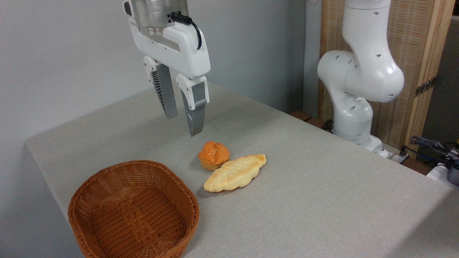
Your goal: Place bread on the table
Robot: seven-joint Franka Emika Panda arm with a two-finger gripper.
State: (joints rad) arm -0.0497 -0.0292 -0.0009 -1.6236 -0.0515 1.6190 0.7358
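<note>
The bread point(235, 173), a long braided loaf of golden-orange and pale cream, is seen lying flat on the table point(322, 186), near the middle of the grey-beige surface; its tapered end is pointed up and to the right, its broader end down and to the left; a small round orange bun point(213, 154) is found just behind it, touching or almost touching its upper left flank; which of the two cannot be told. A brown woven basket point(133, 211) is placed at the front left corner of the table, apart from both pieces, and nothing is seen inside it. The end effector point(183, 126) is held in the air above and to the left of the bun, well clear of the table; its two grey fingers point(165, 95) are parted with a wide gap between them, and nothing is gripped. The white arm base point(355, 107) is mounted beyond the far right edge of the table, in front of a wooden panel point(408, 43); some cables point(430, 147) are seen at the right border.
</note>
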